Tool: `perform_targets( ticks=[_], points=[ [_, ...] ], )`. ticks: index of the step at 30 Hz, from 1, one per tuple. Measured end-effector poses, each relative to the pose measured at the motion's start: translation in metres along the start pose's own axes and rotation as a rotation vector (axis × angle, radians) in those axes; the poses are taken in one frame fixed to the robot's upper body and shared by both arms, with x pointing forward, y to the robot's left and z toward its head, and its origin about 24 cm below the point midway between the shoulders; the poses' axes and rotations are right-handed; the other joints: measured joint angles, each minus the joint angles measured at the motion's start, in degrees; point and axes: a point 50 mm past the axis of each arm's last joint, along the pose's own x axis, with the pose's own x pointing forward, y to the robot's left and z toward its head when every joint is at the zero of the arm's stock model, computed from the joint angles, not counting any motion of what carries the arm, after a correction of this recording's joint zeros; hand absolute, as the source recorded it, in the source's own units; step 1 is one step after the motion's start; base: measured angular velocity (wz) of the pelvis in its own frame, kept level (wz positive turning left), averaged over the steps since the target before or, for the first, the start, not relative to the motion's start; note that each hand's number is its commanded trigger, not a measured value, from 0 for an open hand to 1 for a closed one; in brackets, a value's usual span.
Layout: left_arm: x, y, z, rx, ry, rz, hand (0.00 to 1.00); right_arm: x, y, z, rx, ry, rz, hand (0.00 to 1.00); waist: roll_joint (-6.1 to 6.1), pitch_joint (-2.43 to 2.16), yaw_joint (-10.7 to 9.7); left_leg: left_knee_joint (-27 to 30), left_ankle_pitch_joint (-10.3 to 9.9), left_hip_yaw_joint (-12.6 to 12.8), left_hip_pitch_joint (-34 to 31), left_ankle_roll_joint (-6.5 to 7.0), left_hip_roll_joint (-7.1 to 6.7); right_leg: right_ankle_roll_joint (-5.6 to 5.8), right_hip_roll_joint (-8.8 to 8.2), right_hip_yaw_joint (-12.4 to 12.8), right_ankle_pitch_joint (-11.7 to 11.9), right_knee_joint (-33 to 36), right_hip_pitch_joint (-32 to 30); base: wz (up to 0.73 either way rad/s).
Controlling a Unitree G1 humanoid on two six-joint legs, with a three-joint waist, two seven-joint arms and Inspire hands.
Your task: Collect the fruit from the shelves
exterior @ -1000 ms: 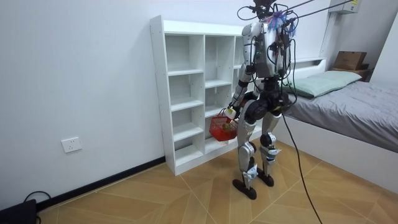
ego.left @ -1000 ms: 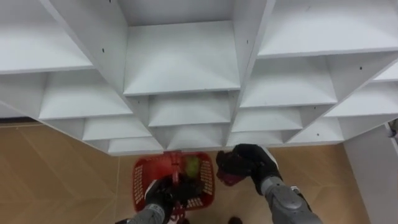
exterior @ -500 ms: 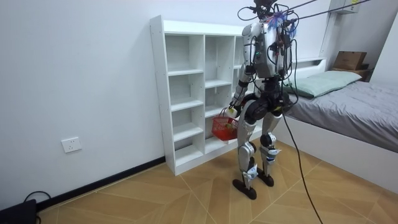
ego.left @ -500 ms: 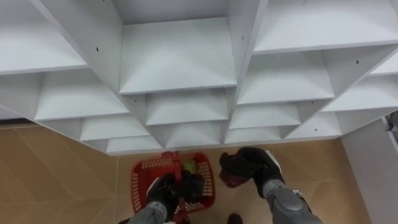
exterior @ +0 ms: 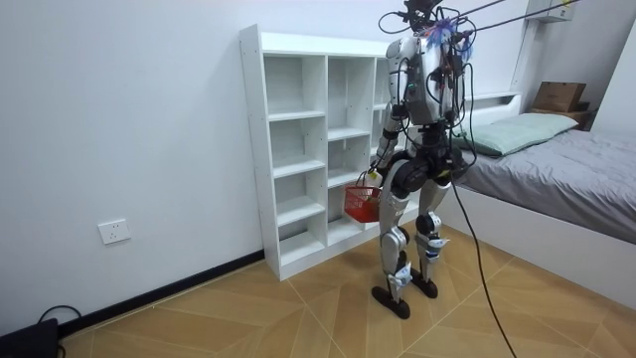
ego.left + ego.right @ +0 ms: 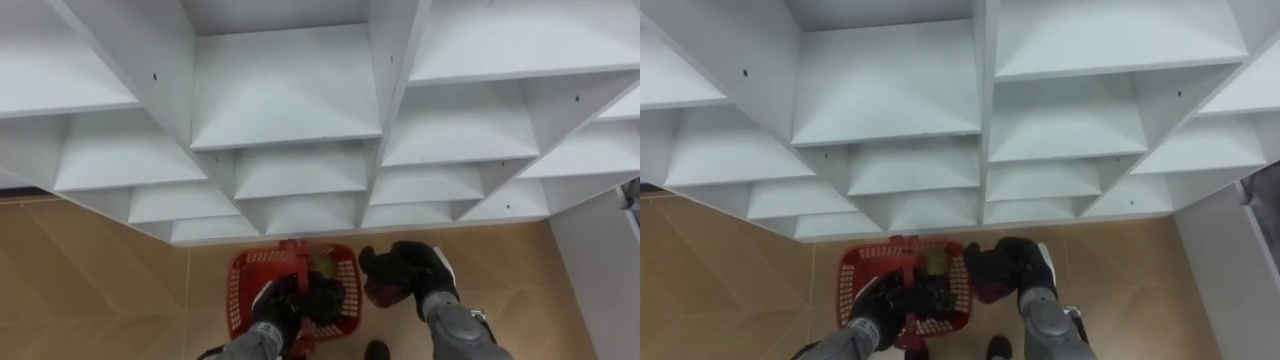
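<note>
A red plastic basket [image 6: 242,292] hangs low in front of me, and my left hand [image 6: 283,306] is shut on its handle. A green fruit [image 6: 322,266] lies inside it near the far rim. Just right of the basket, my right hand [image 6: 412,268] is curled round a dark red fruit [image 6: 381,293], level with the basket's right rim. In the room view I stand facing the white shelf unit [image 5: 298,149], with the basket [image 5: 362,203] at hip height between me and the shelves.
The white shelf unit [image 6: 290,100] has bare compartments across the top of the eye views. Wooden floor [image 6: 90,270] lies below. A white panel [image 6: 600,270] stands at my right. A bed [image 5: 566,169] is at the room view's right.
The basket in my left hand has swung to the right, closer to my right hand with the red fruit. The right hand has barely moved.
</note>
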Motion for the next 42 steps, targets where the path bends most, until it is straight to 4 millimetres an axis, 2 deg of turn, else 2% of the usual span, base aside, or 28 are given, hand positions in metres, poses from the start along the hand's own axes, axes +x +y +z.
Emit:
perform_targets(
  ticks=[3,8,12,29,30,31,32,33,34,35,42],
  points=[
    [0.0,-0.001,0.0,-0.001,-0.002,-0.004,1.0,0.0,0.004,0.001,0.008,-0.003,-0.008,1.0,0.09,0.05,0.07,0.02,-0.01,0.07,-0.02,0.0,0.01,0.0,0.02,0.22,0.0,-0.01,-0.02,0.0],
    [0.002,-0.008,0.003,-0.003,-0.007,-0.023,1.0,0.003,0.009,0.009,0.016,-0.023,-0.001,1.0,0.89,0.51,0.15,-0.1,-0.01,0.08,0.01,0.0,0.02,-0.02,0.04,0.0,0.02,0.0,-0.03,0.0],
    [0.003,-0.012,0.004,-0.005,-0.01,-0.037,1.0,0.005,0.013,0.016,0.014,-0.038,0.011,1.0,1.38,0.48,0.19,-0.34,0.0,0.11,0.06,-0.01,-0.01,-0.04,0.05,0.07,0.04,0.22,-0.12,0.0],
    [0.003,-0.014,0.001,-0.004,0.019,-0.048,1.0,0.005,0.017,0.017,0.037,-0.03,0.022,1.0,1.35,0.49,0.01,-0.19,0.03,-0.15,0.07,0.02,-0.27,0.0,-0.14,0.17,0.01,0.0,-0.1,0.0],
    [0.003,-0.014,0.001,-0.005,0.019,-0.049,1.0,0.005,0.017,0.017,0.041,-0.029,0.022,0.96,1.34,0.5,0.01,0.0,0.02,-0.19,0.04,0.02,-0.26,0.01,-0.15,0.16,0.0,0.07,-0.1,0.0],
    [0.003,-0.014,0.001,-0.005,0.019,-0.048,1.0,0.005,0.017,0.017,0.045,-0.027,0.022,0.87,1.33,0.5,0.0,0.1,0.02,-0.2,0.02,0.02,-0.26,0.02,-0.16,0.16,0.0,0.1,-0.09,0.0],
    [0.003,-0.014,0.001,-0.005,0.019,-0.048,1.0,0.005,0.017,0.017,0.047,-0.027,0.022,0.6,1.32,0.51,-0.02,0.11,0.02,-0.2,0.02,0.02,-0.25,0.02,-0.16,0.18,0.0,0.11,-0.1,0.0],
    [0.003,-0.014,0.001,-0.005,0.019,-0.048,1.0,0.005,0.017,0.017,0.053,-0.025,0.022,0.27,1.28,0.53,-0.02,0.13,0.02,-0.2,0.02,0.02,-0.25,0.02,-0.16,0.28,0.0,0.13,-0.1,0.0],
    [0.003,-0.014,0.001,-0.005,0.02,-0.048,1.0,0.005,0.017,0.016,0.06,-0.02,0.022,0.07,1.22,0.56,-0.02,0.19,0.02,-0.2,0.02,0.02,-0.25,0.02,-0.16,0.28,0.0,0.15,-0.1,0.0],
    [0.003,-0.014,0.001,-0.005,0.02,-0.048,1.0,0.005,0.017,0.016,0.063,-0.019,0.022,0.0,1.2,0.57,-0.02,0.23,0.02,-0.2,0.02,0.02,-0.25,0.02,-0.16,0.29,0.0,0.17,-0.1,0.0],
    [0.003,-0.012,-0.002,-0.023,0.043,-0.031,1.0,0.005,0.022,0.016,0.08,-0.014,0.032,0.0,1.09,0.6,-0.31,0.5,0.02,-0.19,-0.01,0.02,-0.25,0.01,-0.08,0.46,0.02,0.29,-0.07,0.0]
  ],
)
